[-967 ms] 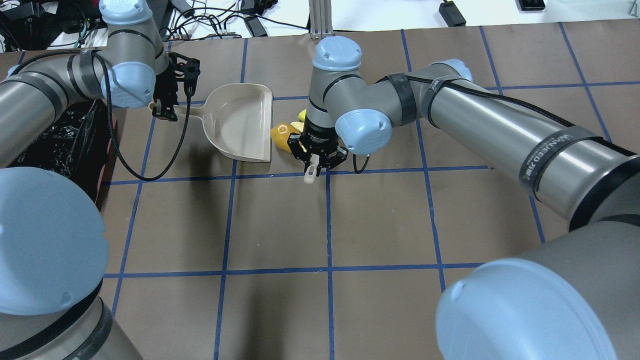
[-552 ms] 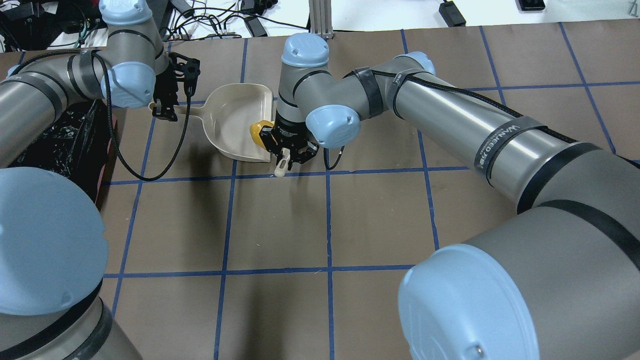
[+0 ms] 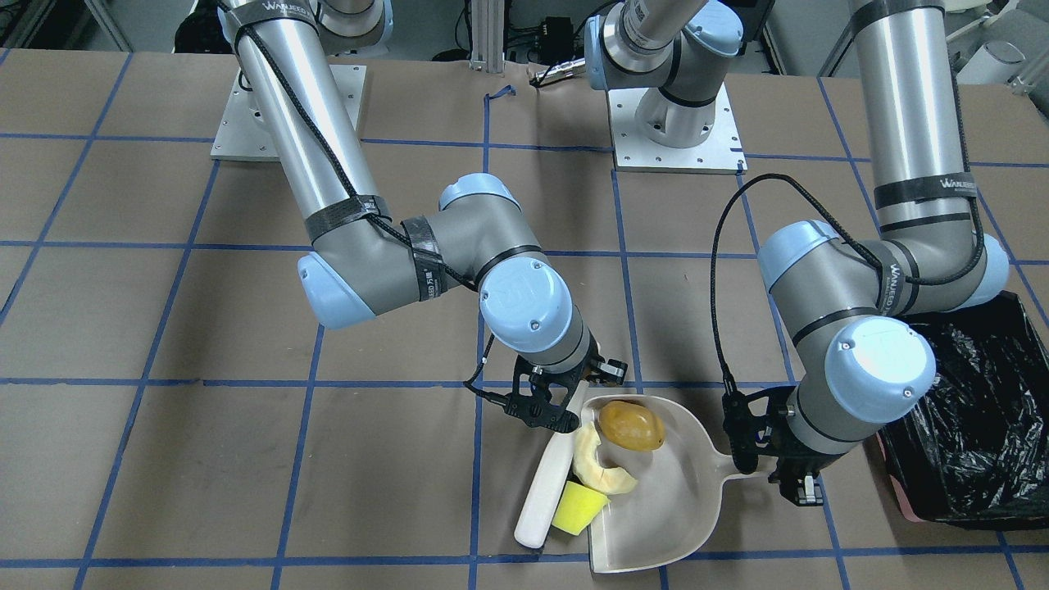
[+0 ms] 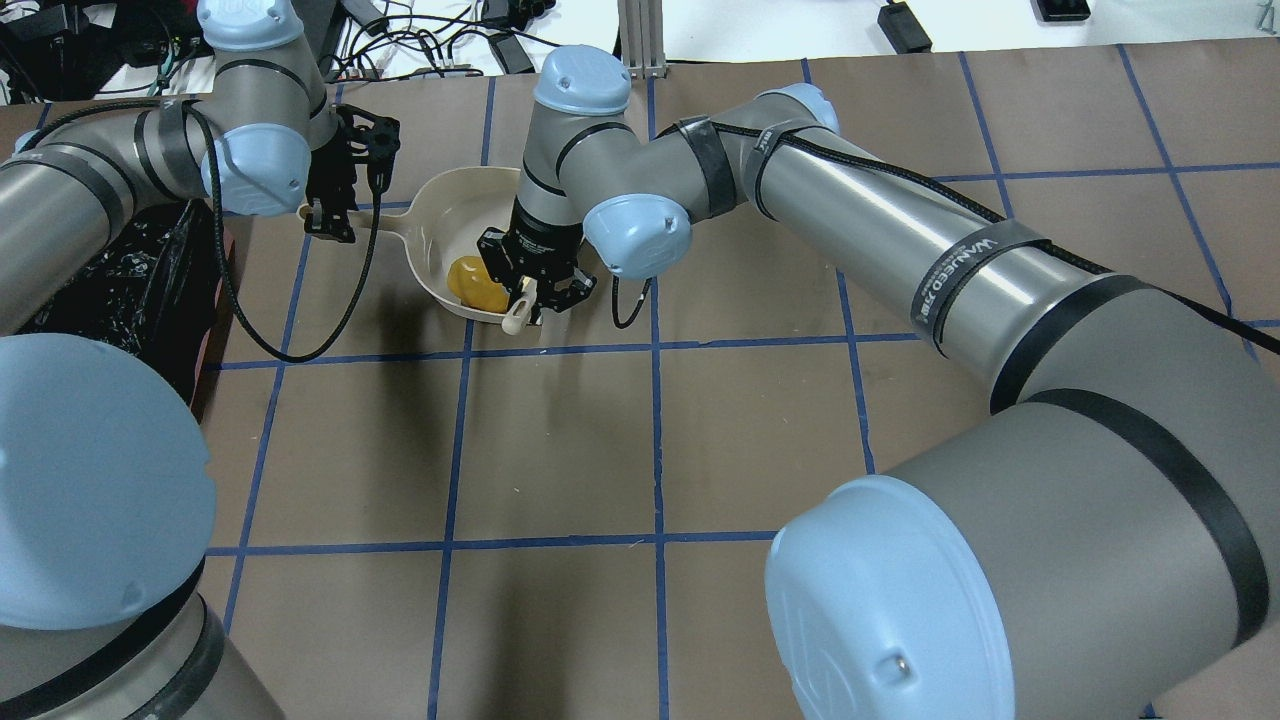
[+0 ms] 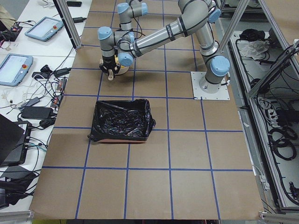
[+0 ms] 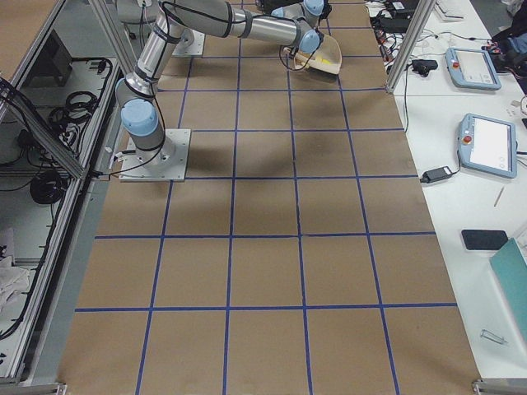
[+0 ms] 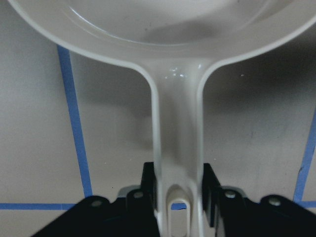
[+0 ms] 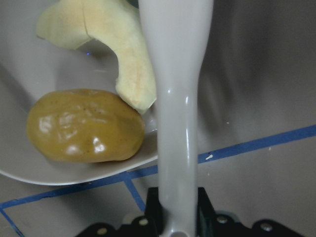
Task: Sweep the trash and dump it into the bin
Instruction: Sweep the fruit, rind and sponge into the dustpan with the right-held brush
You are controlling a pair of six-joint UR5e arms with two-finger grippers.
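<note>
Overall, brown table (image 3: 123, 328) — blue tape grid (image 3: 246, 382) — bin (image 3: 975, 426) atop

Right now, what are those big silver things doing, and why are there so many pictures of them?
They are two robot arms working at a brown table. All the pictures show the same moment from different cameras. One faces the robot, one looks over its shoulders, two watch from the table's ends, and one rides on each wrist. The left arm's fingers pinch the handle of a beige dustpan. The right arm's fingers hold a white sweeping tool. In the pan lie a golden-brown lump and a cream slice. A yellow wedge sits at the pan's lip. The bin, lined with a black bag, stands beside the pan.
</note>
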